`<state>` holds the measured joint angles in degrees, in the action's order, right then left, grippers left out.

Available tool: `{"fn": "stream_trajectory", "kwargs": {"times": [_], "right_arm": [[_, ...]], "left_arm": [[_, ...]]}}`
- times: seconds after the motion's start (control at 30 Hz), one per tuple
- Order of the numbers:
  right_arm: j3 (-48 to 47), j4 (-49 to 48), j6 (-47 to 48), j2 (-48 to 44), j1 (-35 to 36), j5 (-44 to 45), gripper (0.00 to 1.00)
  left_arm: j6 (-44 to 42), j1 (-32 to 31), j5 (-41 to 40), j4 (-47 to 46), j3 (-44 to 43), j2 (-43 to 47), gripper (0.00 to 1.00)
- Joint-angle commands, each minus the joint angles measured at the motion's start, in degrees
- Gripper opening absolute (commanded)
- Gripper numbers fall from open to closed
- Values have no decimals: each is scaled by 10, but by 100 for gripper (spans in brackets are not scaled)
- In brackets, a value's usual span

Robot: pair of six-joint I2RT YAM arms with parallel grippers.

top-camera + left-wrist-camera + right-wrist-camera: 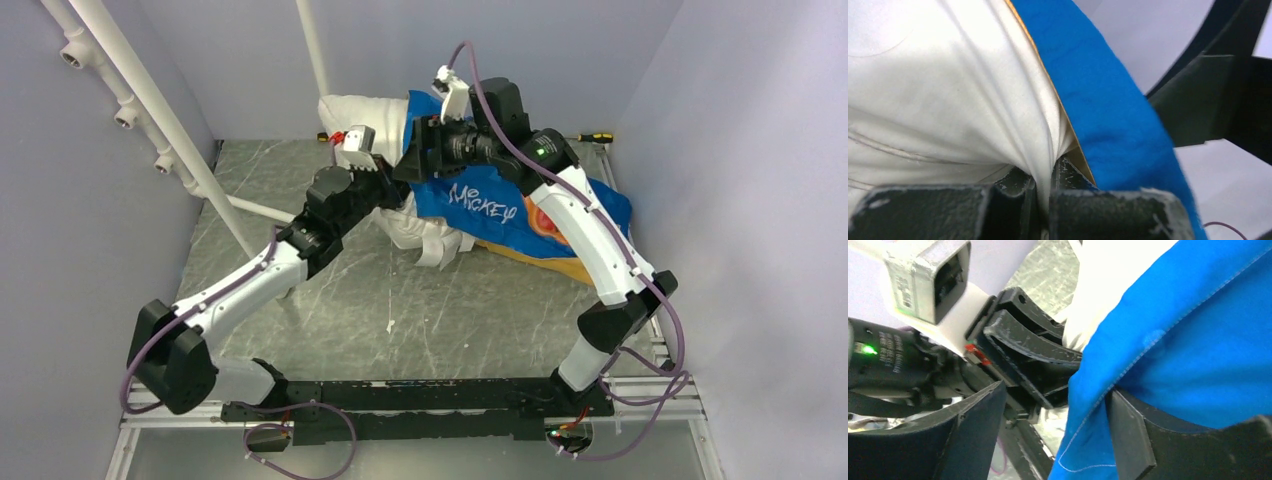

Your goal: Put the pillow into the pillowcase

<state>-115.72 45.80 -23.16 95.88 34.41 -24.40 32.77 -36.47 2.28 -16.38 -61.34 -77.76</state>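
The pillow (352, 110) lies at the upper middle of the tabletop (330, 320), only partly inside the blue pillowcase (485, 200). White cloth shows at the case's upper left and bunches out below it. The left claw (1043, 182) is clamped on a fold of pillow fabric just beside the case's edge. The right claw (1055, 405) stands open, with blue cloth draped over 1 finger. I judge the job partway done, with the exposed part of the pillow left to feed in.

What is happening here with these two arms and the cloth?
Two robot arms are putting a white pillow into a blue pillowcase. The left gripper is shut on the pillow's fabric at the case's edge. The right gripper stands open, the blue fabric lying against one finger. Part of the pillow sticks out of the case.
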Motion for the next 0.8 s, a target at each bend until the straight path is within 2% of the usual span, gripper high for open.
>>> {"fn": "stream_trajectory", "kwargs": {"times": [0.0,0.03,0.07,0.2,0.3,0.47,0.6,0.7,0.77], "right_arm": [[-33,53,70,-19,10,64,86],[-32,50,76,-32,10,83,95],[-30,48,80,-49,11,103,99],[-29,88,109,-107,11,202,100],[28,99,126,-158,11,297,100],[145,96,151,-209,13,318,100],[244,40,169,-233,51,313,100],[300,-20,192,-238,92,346,100],[340,-70,212,-237,120,399,100]], "left_arm": [[17,-13,19,-82,7,56,0],[19,-14,10,-79,10,60,0],[23,-14,-2,-70,10,62,0],[35,-13,-42,27,-35,58,0],[30,-12,-56,97,-80,41,0],[43,-7,-66,179,-148,16,0],[67,-5,-76,242,-210,-5,0],[88,-4,-69,294,-266,-26,0],[99,-2,-55,319,-298,-37,0]]}}
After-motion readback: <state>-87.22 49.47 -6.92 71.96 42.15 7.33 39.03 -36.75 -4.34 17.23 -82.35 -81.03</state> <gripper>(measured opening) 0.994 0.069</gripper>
